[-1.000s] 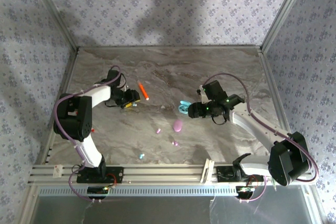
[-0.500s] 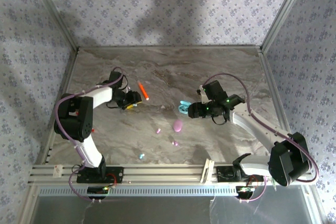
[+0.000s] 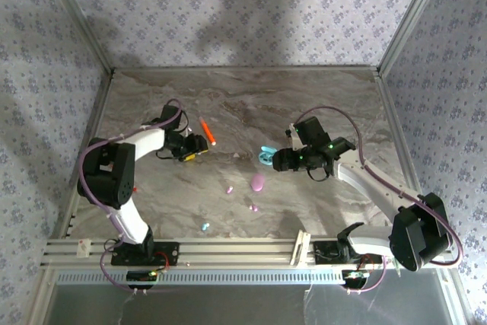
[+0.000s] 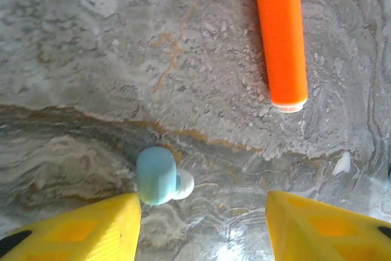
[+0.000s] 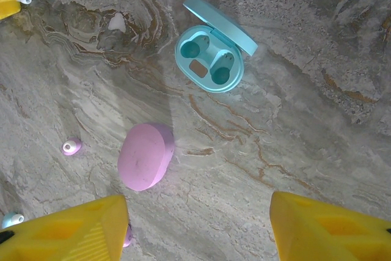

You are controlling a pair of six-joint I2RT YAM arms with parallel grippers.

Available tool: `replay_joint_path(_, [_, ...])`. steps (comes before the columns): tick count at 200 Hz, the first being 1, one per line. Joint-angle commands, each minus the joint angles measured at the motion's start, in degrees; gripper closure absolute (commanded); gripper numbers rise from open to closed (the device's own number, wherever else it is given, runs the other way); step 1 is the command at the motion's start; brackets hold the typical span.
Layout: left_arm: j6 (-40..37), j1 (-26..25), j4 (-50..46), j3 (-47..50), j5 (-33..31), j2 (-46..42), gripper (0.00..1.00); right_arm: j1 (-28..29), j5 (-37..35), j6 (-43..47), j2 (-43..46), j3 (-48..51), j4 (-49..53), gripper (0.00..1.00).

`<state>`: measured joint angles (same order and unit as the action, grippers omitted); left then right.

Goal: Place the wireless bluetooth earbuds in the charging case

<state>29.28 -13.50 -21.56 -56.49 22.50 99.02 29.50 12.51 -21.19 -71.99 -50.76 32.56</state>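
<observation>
A pale cyan earbud (image 4: 157, 175) lies on the marble just in front of my left gripper (image 4: 201, 230), close to its left fingertip; the jaws are open and empty. In the top view the left gripper (image 3: 195, 146) sits beside the orange stick (image 3: 207, 131). My right gripper (image 5: 198, 230) is open, hovering over bare marble. Ahead of it lie the cyan charging case (image 5: 211, 59), lid open and both sockets empty, and the closed pink case (image 5: 145, 156). Also on the marble are a pink earbud (image 5: 71, 147), a second pink one (image 3: 254, 208) and another cyan bud (image 3: 204, 226).
The orange stick (image 4: 280, 35) lies just ahead of the left fingers. The aluminium rail (image 3: 228, 249) runs along the near edge, and patterned walls close in the table on three sides. Bare marble stretches behind and to the right of the cases.
My left gripper has edged slightly to the right, nearer the orange stick. The right arm and the cases have not moved.
</observation>
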Motion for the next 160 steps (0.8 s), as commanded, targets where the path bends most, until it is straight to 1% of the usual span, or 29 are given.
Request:
replay_joint_path(1, [-1.96,0.81,-5.26,-1.00,-2.86,-3.02,0.42,0.17,0.57,-0.58,1.03,0.22,1.12,0.35])
replay_joint_path(31, [-4.35,1.63,-9.21,-4.92,-3.84,-1.86,0.43,0.18,0.58,-0.65,0.77,0.26,0.94,0.35])
replay_joint_path(66, [-8.35,1.63,-14.62,-11.58,-4.03,2.95,0.54,0.23,0.23,-0.78,0.79,0.18,1.02,0.35])
replay_joint_path(90, [-9.99,1.72,-16.52,-14.60,-3.69,5.99,0.59,0.25,0.14,-0.85,0.63,-0.03,1.11,0.36])
replay_joint_path(120, [-10.64,1.73,-16.68,-15.58,-3.04,8.12,0.61,0.29,-0.16,-0.87,0.74,0.07,1.37,0.36])
replay_joint_path(160, [-10.56,1.72,-15.56,-14.80,-1.53,9.47,0.66,0.22,-0.13,-0.96,0.46,0.14,1.28,0.36])
